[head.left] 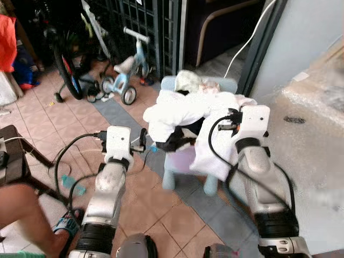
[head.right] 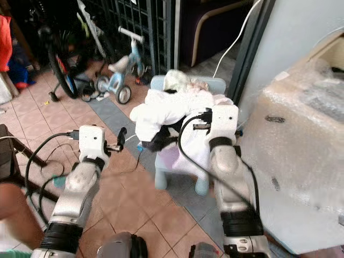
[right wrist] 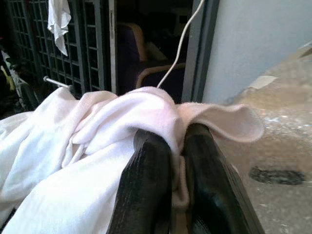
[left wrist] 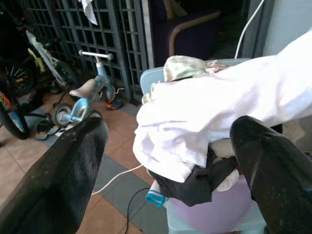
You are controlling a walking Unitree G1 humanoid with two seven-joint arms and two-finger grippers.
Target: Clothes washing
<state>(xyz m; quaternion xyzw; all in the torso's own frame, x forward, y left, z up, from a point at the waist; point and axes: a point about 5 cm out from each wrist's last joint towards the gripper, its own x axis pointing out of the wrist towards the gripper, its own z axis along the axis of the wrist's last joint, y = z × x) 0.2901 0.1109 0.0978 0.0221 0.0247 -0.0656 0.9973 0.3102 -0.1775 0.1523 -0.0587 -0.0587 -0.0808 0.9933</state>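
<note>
Tiled floor (head.left: 48, 121), dark metal grille (head.left: 142, 24), child's balance bike (head.left: 123, 75).

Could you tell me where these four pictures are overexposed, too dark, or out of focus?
Left eye view: white garment slightly blown out, bicycle corner dark. Left wrist view: open left end effector blurred by closeness. Right wrist view: right end effector shut on the garment, dark doorway behind.

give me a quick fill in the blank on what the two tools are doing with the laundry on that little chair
1. The right tool is shut on the ____ cloth.
2. The left tool's fingers are ____, short of the pile.
3. The clothes are heaped on a small light ____ chair.
4. A dark garment hangs ____ the white cloth.

Missing words: white; open; blue; under
</note>
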